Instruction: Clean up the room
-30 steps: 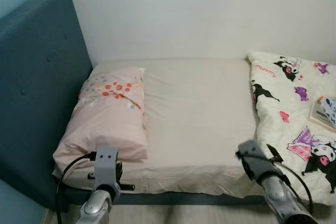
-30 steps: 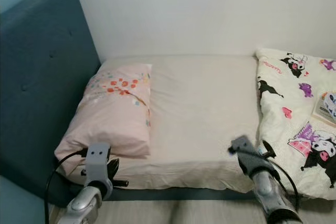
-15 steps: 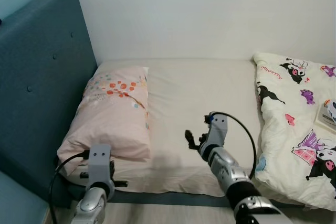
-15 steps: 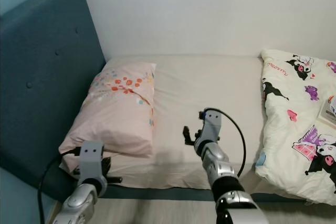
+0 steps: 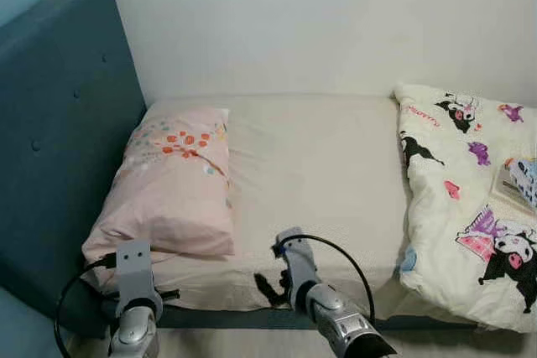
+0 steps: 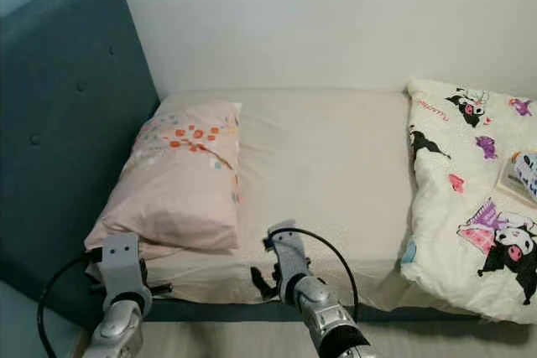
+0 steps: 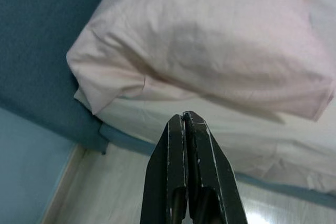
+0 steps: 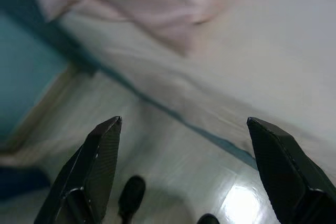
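Observation:
A bed with a cream sheet (image 5: 319,165) stands before me. A pink flowered pillow (image 5: 172,178) lies at its left end against the blue headboard (image 5: 59,123). A white cartoon-print quilt (image 5: 470,199) is bunched at the right end. My left gripper (image 7: 185,115) is shut and empty, low at the bed's front edge just below the pillow's corner (image 7: 84,66). My right gripper (image 5: 270,287) hangs open and empty at the front edge of the mattress near the middle, its fingers (image 8: 100,156) spread wide over the floor.
A small printed book or box (image 5: 522,180) rests on the quilt at the far right. A white wall runs behind the bed. Pale wooden floor (image 8: 173,150) lies along the bed's blue base (image 7: 126,140).
My right arm swung from the right side, over the mattress, then left and down to the bed's front edge. The left arm moved a little to the left. The camera shifted slightly.

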